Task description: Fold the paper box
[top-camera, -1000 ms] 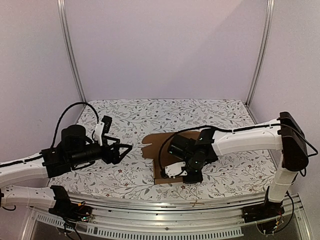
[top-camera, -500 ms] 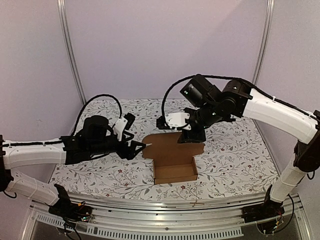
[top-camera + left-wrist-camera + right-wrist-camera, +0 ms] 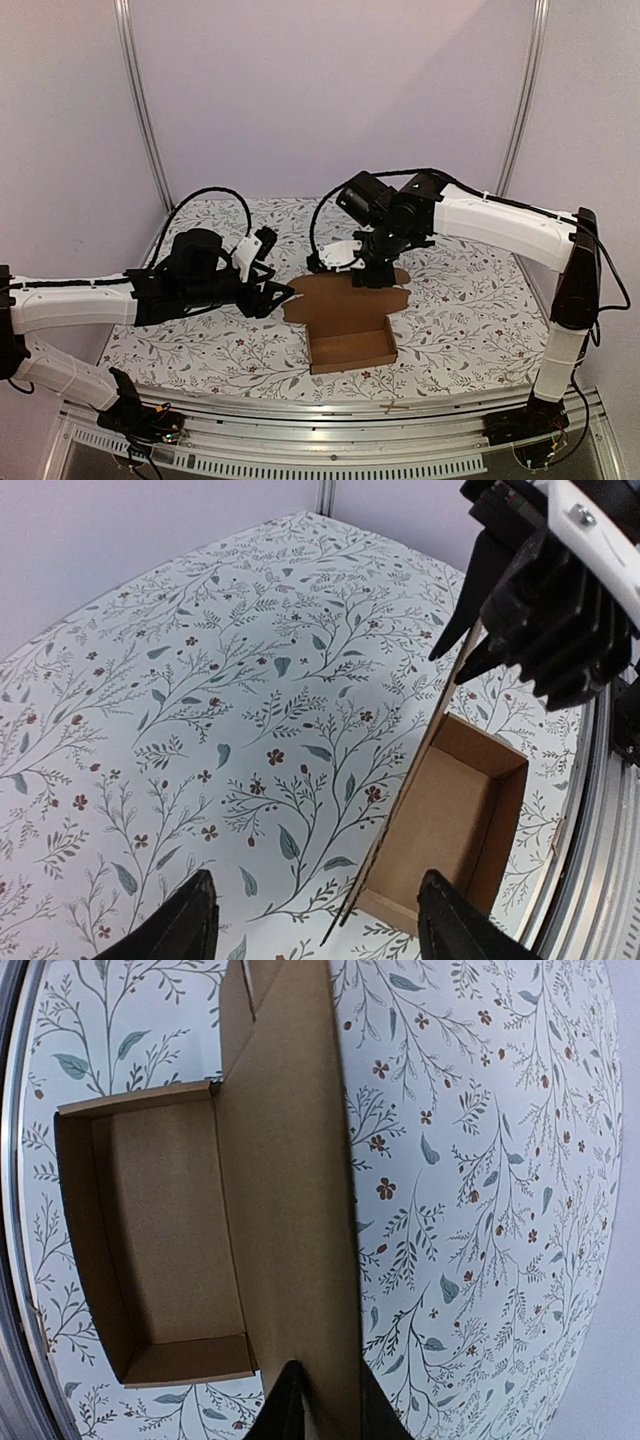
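Observation:
The paper box (image 3: 350,345) is plain brown cardboard, an open tray near the table's front centre with its lid flap (image 3: 335,295) stretching away behind it. My right gripper (image 3: 368,276) comes down from the back and is shut on the lid's far edge. In the right wrist view the lid panel (image 3: 290,1160) runs between the two fingertips of my right gripper (image 3: 325,1370), beside the tray (image 3: 160,1230). My left gripper (image 3: 279,296) is open at the lid's left side. In its wrist view the left gripper (image 3: 318,885) straddles the lid's raised edge (image 3: 400,800) without touching it.
A floral cloth (image 3: 230,340) covers the table. A metal rail (image 3: 330,405) runs along the near edge. Upright metal posts (image 3: 140,110) stand at the back corners against pale walls. The right arm's black wrist (image 3: 545,600) hangs above the lid.
The right arm lifted away from the tray's front, swung behind the box, came down and closed on the lid's far edge. The left arm reached right to the lid, its jaws narrowing a little.

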`<action>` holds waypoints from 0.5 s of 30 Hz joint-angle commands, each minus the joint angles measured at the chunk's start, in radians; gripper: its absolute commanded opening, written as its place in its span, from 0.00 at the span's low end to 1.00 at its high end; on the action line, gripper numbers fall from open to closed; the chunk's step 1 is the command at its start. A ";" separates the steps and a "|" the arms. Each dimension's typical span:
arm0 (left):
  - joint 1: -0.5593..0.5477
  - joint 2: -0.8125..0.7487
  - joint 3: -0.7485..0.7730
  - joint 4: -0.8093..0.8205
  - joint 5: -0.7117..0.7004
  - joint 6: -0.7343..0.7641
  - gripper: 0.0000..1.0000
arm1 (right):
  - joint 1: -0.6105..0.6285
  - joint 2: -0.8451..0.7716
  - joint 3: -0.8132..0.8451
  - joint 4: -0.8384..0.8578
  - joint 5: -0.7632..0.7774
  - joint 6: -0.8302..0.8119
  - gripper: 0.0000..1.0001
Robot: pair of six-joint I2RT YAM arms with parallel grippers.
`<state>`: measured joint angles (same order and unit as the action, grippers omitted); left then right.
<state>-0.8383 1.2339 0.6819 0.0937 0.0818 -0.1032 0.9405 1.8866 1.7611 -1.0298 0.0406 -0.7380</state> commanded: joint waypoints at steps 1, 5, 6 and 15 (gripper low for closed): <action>-0.007 -0.023 0.005 0.021 0.027 0.018 0.68 | 0.002 -0.015 0.009 -0.013 -0.028 0.024 0.09; 0.000 -0.085 -0.004 0.024 0.060 0.035 0.76 | -0.001 -0.040 -0.002 -0.036 -0.028 0.022 0.00; 0.005 -0.109 -0.006 0.023 0.078 0.037 0.77 | -0.004 -0.047 -0.003 -0.049 -0.055 0.019 0.00; 0.071 -0.137 0.145 -0.269 0.111 0.100 0.72 | -0.023 -0.169 -0.039 -0.134 -0.217 0.027 0.00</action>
<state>-0.8112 1.0740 0.7517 0.0032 0.1959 -0.0544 0.9222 1.8099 1.7512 -1.1110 -0.0807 -0.7212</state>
